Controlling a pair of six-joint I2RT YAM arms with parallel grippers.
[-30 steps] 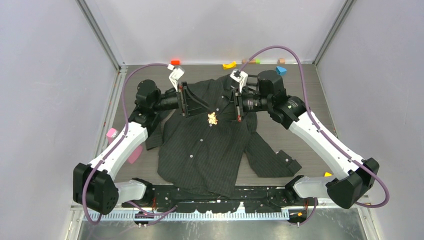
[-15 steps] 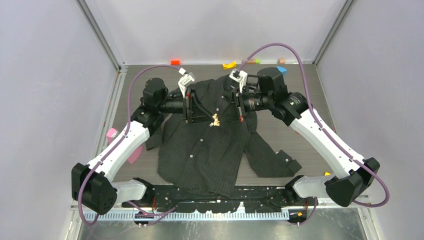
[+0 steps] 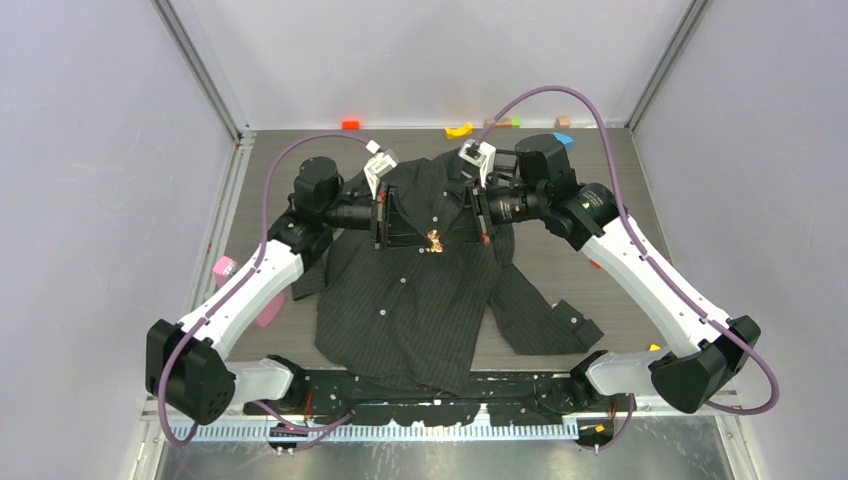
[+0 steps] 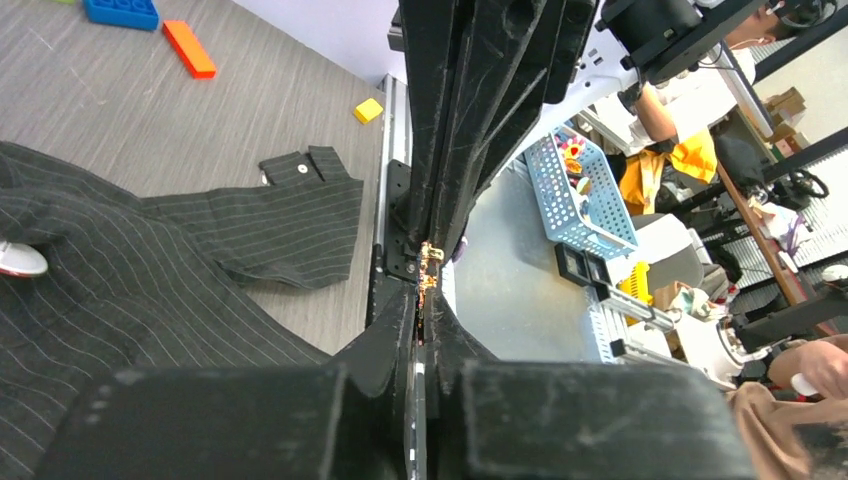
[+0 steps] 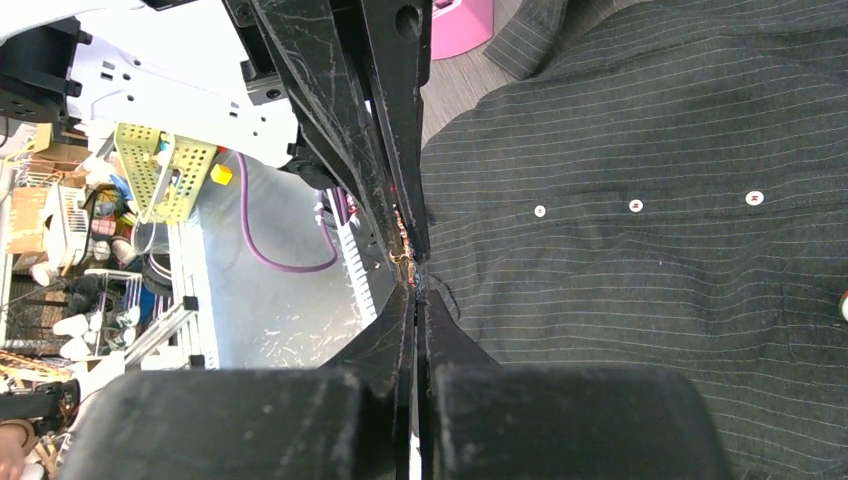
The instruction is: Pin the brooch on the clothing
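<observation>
The clothing (image 3: pixel 420 310), a dark pinstriped button-up shirt, lies spread flat on the table. Well above its chest hangs the small gold brooch (image 3: pixel 436 240). My left gripper (image 3: pixel 428 240) reaches in from the left and my right gripper (image 3: pixel 446 238) from the right, tip to tip, both shut on the brooch. In the left wrist view the brooch (image 4: pixel 430 262) glints at my closed left gripper (image 4: pixel 421 290), with the shirt (image 4: pixel 120 280) below. The right wrist view shows the brooch (image 5: pixel 403 248) at my closed right gripper (image 5: pixel 414 285), beside the shirt's button row (image 5: pixel 636 206).
Small blocks lie along the back edge: red (image 3: pixel 350 124), yellow (image 3: pixel 459 130), blue (image 3: pixel 563 141). Pink pieces (image 3: pixel 224 267) sit left of the shirt by the left arm. A small yellow block (image 3: pixel 655 348) lies near the right arm's base. Walls enclose the table.
My left gripper has moved right to the brooch and closed from open to shut on it. The right gripper stayed shut on the brooch, barely moving.
</observation>
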